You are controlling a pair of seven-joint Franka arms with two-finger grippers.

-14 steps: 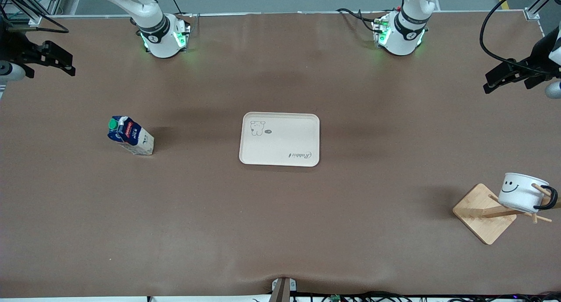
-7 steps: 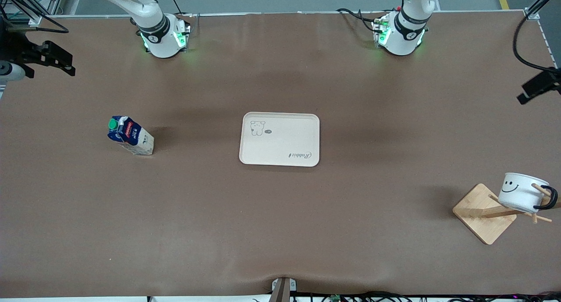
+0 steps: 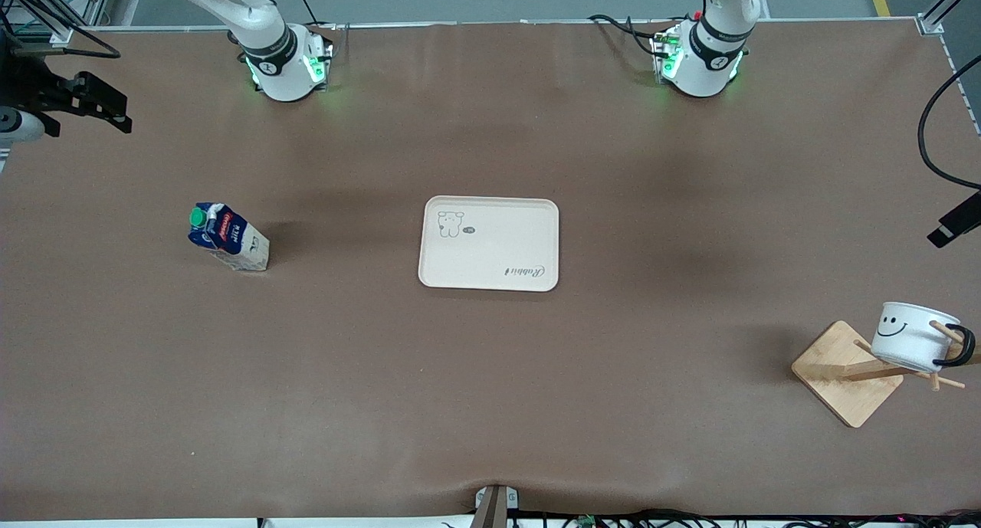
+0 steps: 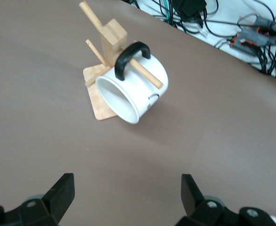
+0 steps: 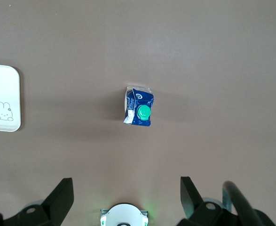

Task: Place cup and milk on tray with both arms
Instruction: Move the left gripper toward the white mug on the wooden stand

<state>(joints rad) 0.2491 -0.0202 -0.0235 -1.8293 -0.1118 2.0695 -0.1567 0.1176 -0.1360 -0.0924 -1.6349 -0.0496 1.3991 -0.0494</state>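
Fingers of both grippers are gaping wide, gripping nothing: left gripper is hanging over the mug on its wooden stand, right gripper over the milk carton. Tray is lying bare; both placements are waiting.

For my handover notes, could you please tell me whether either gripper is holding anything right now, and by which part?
Nothing is held. The left gripper is open above the cup hanging on the wooden stand; the right gripper is open above the milk.

The brown-covered table carries a cream rectangular tray centrally, a dark-blue milk carton at nine o'clock, and a square wooden stand base at four o'clock.
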